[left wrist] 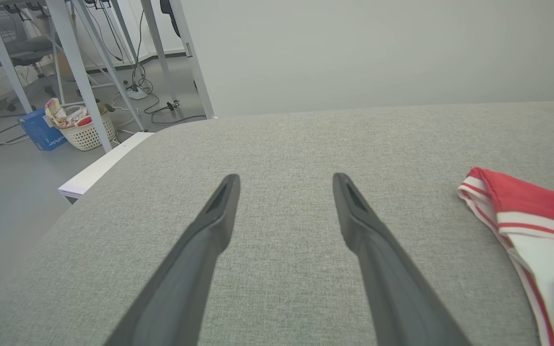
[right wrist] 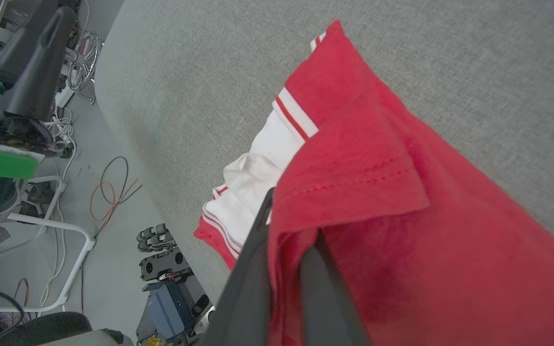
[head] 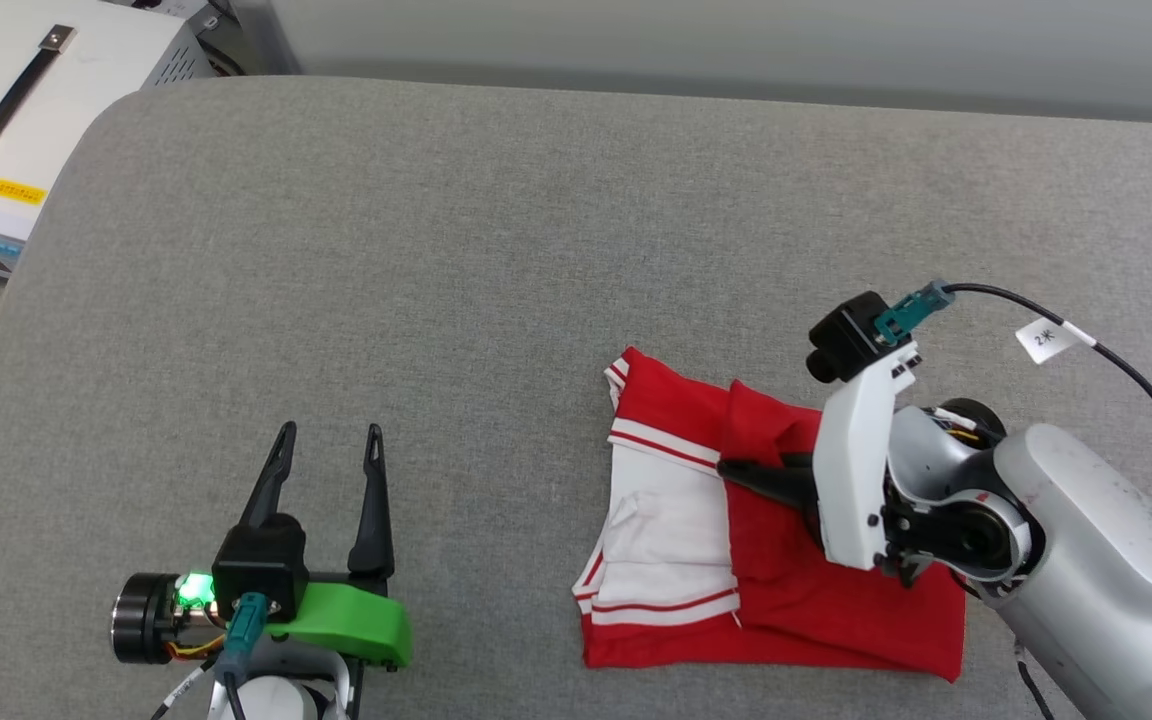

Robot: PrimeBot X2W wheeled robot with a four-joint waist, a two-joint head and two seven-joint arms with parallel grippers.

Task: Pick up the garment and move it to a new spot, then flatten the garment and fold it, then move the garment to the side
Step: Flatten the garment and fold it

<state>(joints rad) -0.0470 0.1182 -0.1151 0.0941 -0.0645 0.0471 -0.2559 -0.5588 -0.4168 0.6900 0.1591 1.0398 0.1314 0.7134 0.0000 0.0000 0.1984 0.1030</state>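
- One garment (head: 806,610)
- Two end effectors: left end effector (head: 329,440), right end effector (head: 733,468)
- One grey surface (head: 496,250)
- One white case (head: 86,70) with black handle
- One white basket (left wrist: 89,135)

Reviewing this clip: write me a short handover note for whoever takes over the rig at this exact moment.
Left gripper: open, fingers apart, holding nothing, over the grey fabric-covered table, well left of the shirt.
Right gripper: shut on a fold of the red jersey T-shirt with white sleeves.
Shirt: on the table's right half, near the front edge, gathered into a rough rectangle.
Done: it looks largely folded.
Left: probably lay down the pinched red layer, then move the shirt aside and release.
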